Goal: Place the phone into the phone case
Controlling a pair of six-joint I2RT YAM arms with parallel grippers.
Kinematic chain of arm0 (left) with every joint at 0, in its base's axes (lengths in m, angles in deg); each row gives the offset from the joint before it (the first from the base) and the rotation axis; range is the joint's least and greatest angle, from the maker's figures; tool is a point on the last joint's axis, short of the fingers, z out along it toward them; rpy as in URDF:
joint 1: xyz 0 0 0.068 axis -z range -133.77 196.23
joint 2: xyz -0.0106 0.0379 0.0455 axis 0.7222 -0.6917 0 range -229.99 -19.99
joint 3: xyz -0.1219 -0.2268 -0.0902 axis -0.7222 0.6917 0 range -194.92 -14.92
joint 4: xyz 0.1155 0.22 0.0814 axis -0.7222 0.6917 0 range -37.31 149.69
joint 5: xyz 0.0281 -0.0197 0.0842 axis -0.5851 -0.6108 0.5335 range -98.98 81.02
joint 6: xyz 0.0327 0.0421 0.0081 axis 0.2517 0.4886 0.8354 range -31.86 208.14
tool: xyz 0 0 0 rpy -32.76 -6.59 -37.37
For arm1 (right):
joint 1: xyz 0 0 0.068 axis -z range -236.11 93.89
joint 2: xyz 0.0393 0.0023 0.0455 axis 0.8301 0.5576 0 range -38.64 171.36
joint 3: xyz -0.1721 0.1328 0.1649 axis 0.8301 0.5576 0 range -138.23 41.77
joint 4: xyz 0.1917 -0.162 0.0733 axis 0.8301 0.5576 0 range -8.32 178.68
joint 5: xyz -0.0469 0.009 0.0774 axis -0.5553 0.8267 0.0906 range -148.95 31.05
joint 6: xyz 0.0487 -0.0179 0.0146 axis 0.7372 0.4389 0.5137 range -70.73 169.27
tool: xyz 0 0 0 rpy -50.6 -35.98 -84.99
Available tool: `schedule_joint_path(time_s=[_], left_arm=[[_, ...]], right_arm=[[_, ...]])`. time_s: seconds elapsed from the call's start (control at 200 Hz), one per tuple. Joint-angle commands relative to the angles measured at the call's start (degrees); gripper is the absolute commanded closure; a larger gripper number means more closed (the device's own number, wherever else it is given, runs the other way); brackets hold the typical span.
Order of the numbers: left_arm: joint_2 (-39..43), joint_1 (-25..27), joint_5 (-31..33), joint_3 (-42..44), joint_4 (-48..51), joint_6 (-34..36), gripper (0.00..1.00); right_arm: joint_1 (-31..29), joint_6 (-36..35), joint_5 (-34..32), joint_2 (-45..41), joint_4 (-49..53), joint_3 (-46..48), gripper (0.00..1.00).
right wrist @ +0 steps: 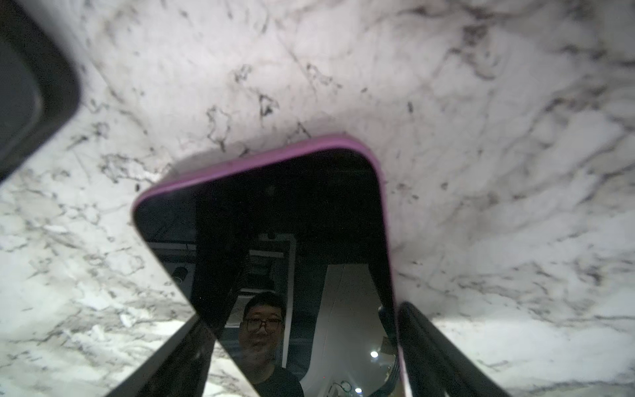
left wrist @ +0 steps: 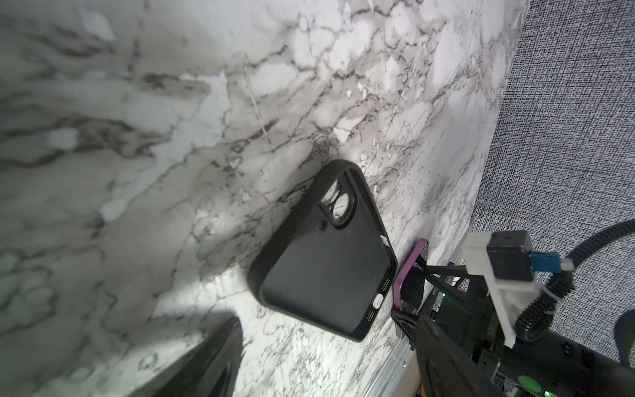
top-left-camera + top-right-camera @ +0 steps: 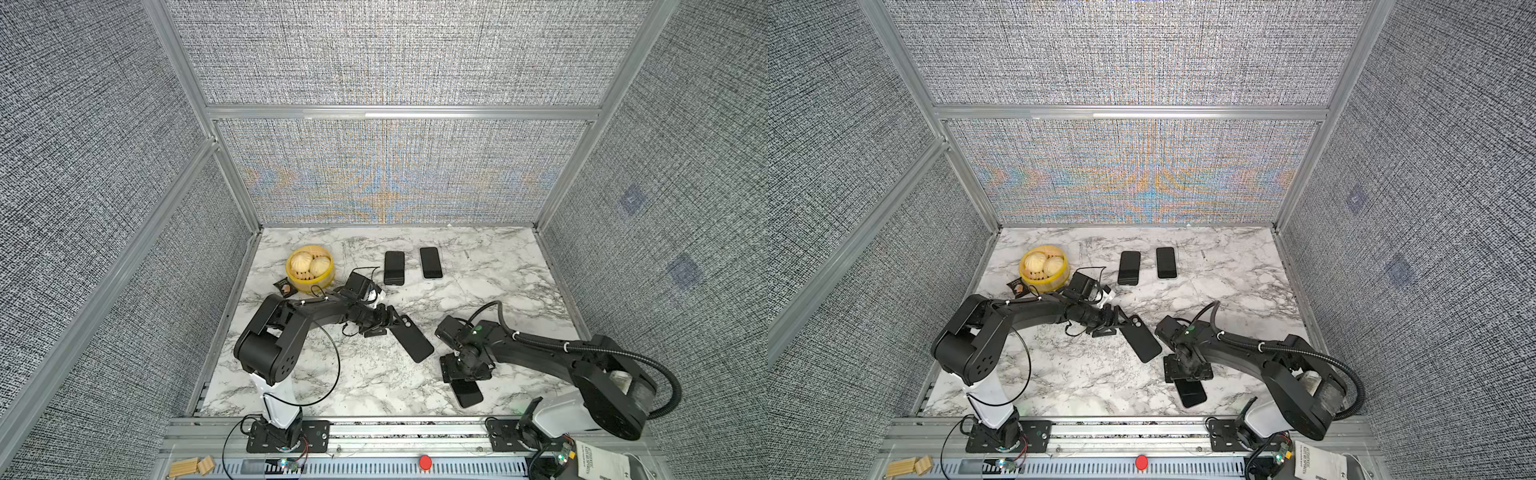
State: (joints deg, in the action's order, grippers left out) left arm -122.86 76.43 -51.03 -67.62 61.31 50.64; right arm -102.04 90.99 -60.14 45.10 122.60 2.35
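Marble tabletop (image 3: 374, 386), grey woven walls (image 3: 395, 174) (left gripper (image 3: 390, 322) released, right gripper (image 1: 302, 312) closing around phone (image 1: 275, 206))

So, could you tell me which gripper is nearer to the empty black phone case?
Left. The left gripper sits right beside the camera-cutout end of the black phone case; the right gripper is farther off, straddling the purple-edged phone.

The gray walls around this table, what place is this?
Likely a robot testing booth: gray textured walls on metal frames box in a marble-look table, the left arm and right arm are bolted to its front rail near a red button.
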Motion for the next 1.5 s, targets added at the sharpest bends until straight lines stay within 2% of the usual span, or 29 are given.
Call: schedule_joint_path(time_s=[0.0,0.545,0.88,1.2,1.496], left_arm=[[1.0,-0.1,0.8,-0.1,1.5,0.8,0.2],[2.1,-0.4,1.9,-1.0,3.7,0.9,0.2],[1.0,-0.8,1.7,-2.3,4.6,0.9,0.2],[0.4,-1.5,1.6,-3.0,4.5,0.9,0.2],[1.8,-1.5,-1.7,-4.6,2.6,2.0,0.23]], right_arm=[[0.4,2.1,-3.6,2.0,-6.3,5.3,0.21],[6.0,-5.0,-5.0,2.4,-7.0,1.8,0.3],[10.1,-12.3,-5.8,6.1,-6.7,-5.4,0.35],[13.6,-20.4,-4.0,10.0,-6.4,-14.4,0.37],[15.2,-26.1,-0.8,7.9,-5.9,-16.0,0.37]])
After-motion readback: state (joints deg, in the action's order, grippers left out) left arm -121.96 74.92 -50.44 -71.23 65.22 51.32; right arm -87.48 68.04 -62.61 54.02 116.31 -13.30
